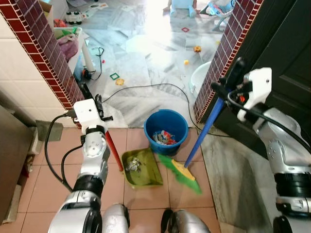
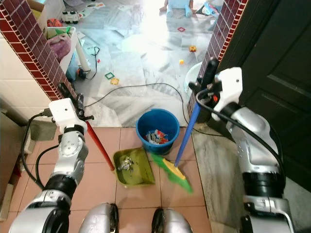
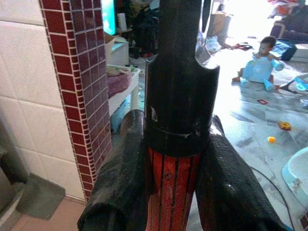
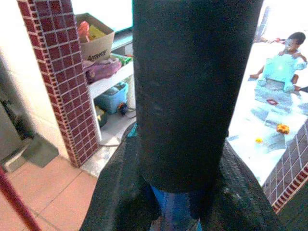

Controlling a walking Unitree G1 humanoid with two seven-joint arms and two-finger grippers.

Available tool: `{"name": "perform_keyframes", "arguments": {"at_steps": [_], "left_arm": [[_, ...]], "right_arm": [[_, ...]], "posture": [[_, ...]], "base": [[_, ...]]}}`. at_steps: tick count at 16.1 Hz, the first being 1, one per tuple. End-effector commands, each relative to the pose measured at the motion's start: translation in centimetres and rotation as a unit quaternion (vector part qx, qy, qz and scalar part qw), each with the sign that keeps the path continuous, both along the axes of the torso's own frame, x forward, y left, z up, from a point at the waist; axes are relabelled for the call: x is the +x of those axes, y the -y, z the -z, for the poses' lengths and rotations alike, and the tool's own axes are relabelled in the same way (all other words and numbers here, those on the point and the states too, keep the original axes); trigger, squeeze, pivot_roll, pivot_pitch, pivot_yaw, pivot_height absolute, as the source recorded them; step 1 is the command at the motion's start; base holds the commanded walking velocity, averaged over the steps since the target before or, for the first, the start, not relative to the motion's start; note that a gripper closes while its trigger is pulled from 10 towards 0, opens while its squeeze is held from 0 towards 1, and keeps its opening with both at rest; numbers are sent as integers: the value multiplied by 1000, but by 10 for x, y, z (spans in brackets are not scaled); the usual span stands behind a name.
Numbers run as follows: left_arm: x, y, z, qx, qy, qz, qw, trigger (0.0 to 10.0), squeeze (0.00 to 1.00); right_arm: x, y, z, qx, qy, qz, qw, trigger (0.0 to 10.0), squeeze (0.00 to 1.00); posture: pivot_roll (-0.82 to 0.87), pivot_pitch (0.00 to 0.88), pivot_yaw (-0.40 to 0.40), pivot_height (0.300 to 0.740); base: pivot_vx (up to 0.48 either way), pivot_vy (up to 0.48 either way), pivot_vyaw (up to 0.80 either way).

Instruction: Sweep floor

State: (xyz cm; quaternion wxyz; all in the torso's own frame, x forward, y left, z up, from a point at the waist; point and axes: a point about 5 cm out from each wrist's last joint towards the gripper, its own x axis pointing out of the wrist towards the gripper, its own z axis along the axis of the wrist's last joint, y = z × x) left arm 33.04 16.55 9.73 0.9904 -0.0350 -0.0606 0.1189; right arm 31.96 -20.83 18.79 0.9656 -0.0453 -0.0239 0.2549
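Broom and dustpan are meeting beside the blue bucket on the terracotta floor.

The right gripper (image 1: 232, 80) is clamping its fingers around the black top of the long blue-handled broom (image 1: 206, 127), whose stick is slanting from far right down to near left, its green and yellow bristle head (image 1: 182, 173) pressing on the tiles just right of the flat olive-green plastic dustpan (image 1: 142, 167). The left gripper (image 1: 91, 99) is closing around the black grip of the dustpan's ribbed red handle (image 1: 114, 149), which is leaning from far left down toward the pan. Grey debris is lying in the pan. The round blue plastic bucket (image 1: 166, 130), holding coloured scraps, is standing just beyond the pan, with a black cable (image 1: 155, 86) curving across the marble floor behind it.
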Motion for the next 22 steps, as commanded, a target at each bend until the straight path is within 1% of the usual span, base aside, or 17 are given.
{"name": "perform_keyframes", "arguments": {"at_steps": [1,2,3,4,5,6,7,9,12,13,15,16,17,18,19,21,22], "left_arm": [[1,-3,-15,-6,27,4,1000,10000,0],[0,-4,-17,-6,29,5,1000,10000,0],[-5,-5,-22,-8,36,13,999,10000,0],[-11,-5,-26,-4,40,19,999,10000,0],[-14,-5,-28,2,43,22,999,10000,0],[-20,-8,-31,15,46,20,999,10000,0],[-26,-12,-35,26,50,15,998,10000,0],[-33,-25,-41,27,50,-14,998,10000,0],[-47,-56,-72,47,73,-73,993,10000,0],[-49,-61,-78,49,78,-83,992,10000,0],[-50,-65,-89,49,93,-99,990,10000,0],[-48,-67,-102,49,112,-104,987,10000,0],[-42,-67,-122,42,139,-103,984,10000,0],[-39,-66,-129,36,149,-101,983,10000,0],[-32,-61,-147,25,172,-91,981,10000,0],[-18,-51,-171,22,213,-72,974,10000,0],[-15,-48,-177,29,222,-70,972,10000,0]], "right_arm": [[-4,1,2,-13,6,-6,1000,10000,0],[-5,3,10,-22,1,1,1000,10000,0],[-6,7,25,-36,-11,29,999,10000,0],[-7,13,41,-55,-21,72,996,10000,0],[-9,16,50,-63,-25,95,993,10000,0],[-11,19,61,-62,-35,130,989,10000,0],[-15,18,73,-53,-48,147,987,10000,0],[-22,15,97,-64,-79,172,980,10000,0],[-25,28,125,-102,-116,210,966,10000,0],[-24,31,127,-102,-121,220,963,10000,0],[-22,32,128,-104,-121,225,961,10000,0],[-20,30,128,-106,-120,221,962,10000,0],[-17,26,130,-107,-119,215,964,10000,0],[-16,24,130,-107,-119,213,964,10000,0],[-15,20,132,-106,-117,210,965,10000,0],[-15,12,135,-104,-115,200,967,10000,0],[-15,9,135,-107,-114,195,968,10000,0]], "posture": [[-120,22,-14,740],[-119,20,-7,740],[-116,13,1,740],[-113,2,9,740],[-112,0,11,740],[-106,0,13,740],[-104,0,13,740],[-92,0,8,740],[-59,0,-13,740],[-55,0,-18,740],[-50,0,-22,740],[-50,0,-26,740],[-53,0,-25,740],[-55,0,-22,740],[-58,0,-22,740],[-66,0,-16,740],[-66,0,-16,740]], "base": [[0,0,0],[0,0,0],[0,0,0],[0,0,0],[0,0,0],[0,0,0],[0,0,0],[0,0,0],[0,0,0],[0,0,0],[0,0,0],[0,0,0],[0,0,0],[0,0,0],[0,0,0],[0,0,0],[0,0,0]]}}
